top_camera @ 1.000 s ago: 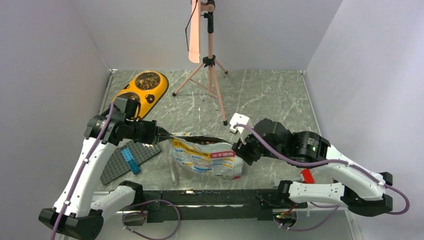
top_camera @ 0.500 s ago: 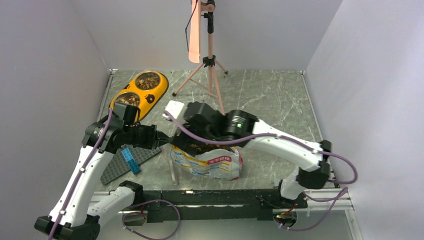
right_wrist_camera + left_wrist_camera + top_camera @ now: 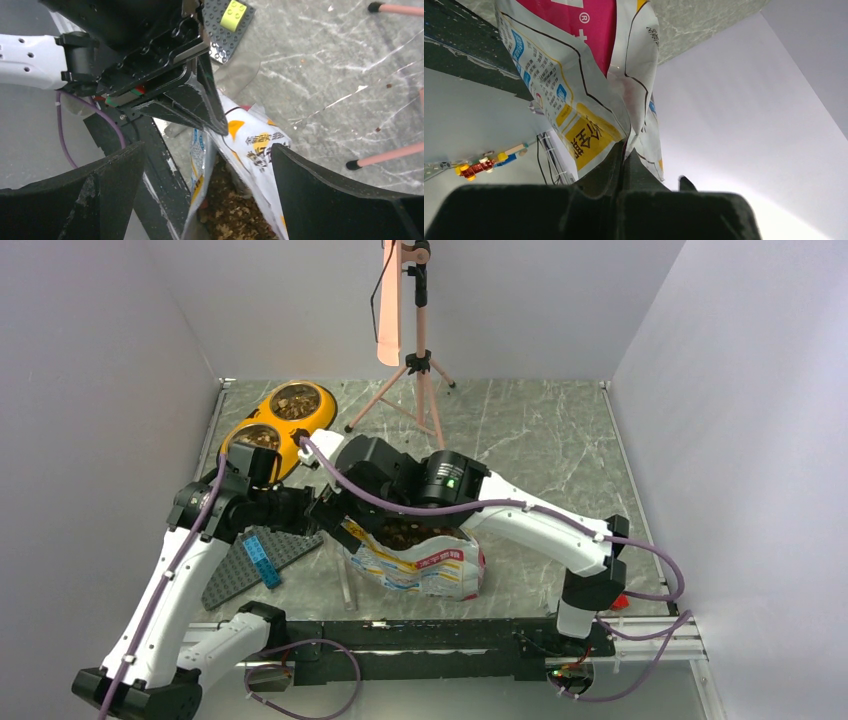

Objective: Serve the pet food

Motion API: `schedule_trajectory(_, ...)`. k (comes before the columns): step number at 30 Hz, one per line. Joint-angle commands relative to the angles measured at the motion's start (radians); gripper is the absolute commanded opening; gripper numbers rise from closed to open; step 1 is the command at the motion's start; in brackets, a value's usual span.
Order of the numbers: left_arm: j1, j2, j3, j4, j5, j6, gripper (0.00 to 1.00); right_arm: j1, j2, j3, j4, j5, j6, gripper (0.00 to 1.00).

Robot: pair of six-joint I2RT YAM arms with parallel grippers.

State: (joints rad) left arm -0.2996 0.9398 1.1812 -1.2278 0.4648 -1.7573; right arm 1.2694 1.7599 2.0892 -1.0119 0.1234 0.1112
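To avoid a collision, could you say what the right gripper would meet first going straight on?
Most likely the rim of the bag, beside the left gripper pinching it, with pet food just inside; depth is hard to judge.

Top camera is kinda useless right now: my right arm (image 3: 440,480) hangs over the bag (image 3: 430,565) mouth, so the left gripper (image 3: 220,127) tips are buried under it there. The pet food (image 3: 405,533) shows as a brown strip, with the pieces too small to tell apart. In the far left corner of the tabletop, the yellow dish (image 3: 322,418) has its nearer end tucked behind my left arm. On the left wrist cam the bag runs off the top edge, and a colourful little thing (image 3: 474,167) at lower left is too blurry to name. The right wrist cam chops the pet food off at the bottom.
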Motion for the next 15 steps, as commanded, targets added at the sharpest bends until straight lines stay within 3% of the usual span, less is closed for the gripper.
schedule_trajectory(1, 0.012, -0.008, -0.020, 0.091, 0.087, -0.023, 0.00, 0.015, 0.047, 0.019, -0.088, 0.080, 0.049, 0.97)
schedule_trajectory(6, 0.046, -0.001, -0.019, 0.051, 0.120, 0.023, 0.00, 0.016, 0.051, -0.012, -0.160, 0.127, 0.023, 0.88)
schedule_trajectory(9, 0.073, 0.003, -0.017, 0.045, 0.145, 0.037, 0.00, 0.021, 0.072, 0.029, -0.273, 0.215, 0.039, 0.74)
schedule_trajectory(13, 0.102, 0.029, 0.033, 0.003, 0.117, 0.084, 0.00, 0.024, 0.010, -0.048, -0.299, 0.275, 0.059, 0.52)
schedule_trajectory(14, 0.106, 0.036, 0.038, -0.002, 0.119, 0.096, 0.00, 0.025, -0.008, -0.072, -0.299, 0.269, 0.067, 0.45)
schedule_trajectory(15, 0.111, 0.039, 0.043, -0.010, 0.120, 0.105, 0.00, 0.024, -0.024, -0.091, -0.296, 0.253, 0.072, 0.31)
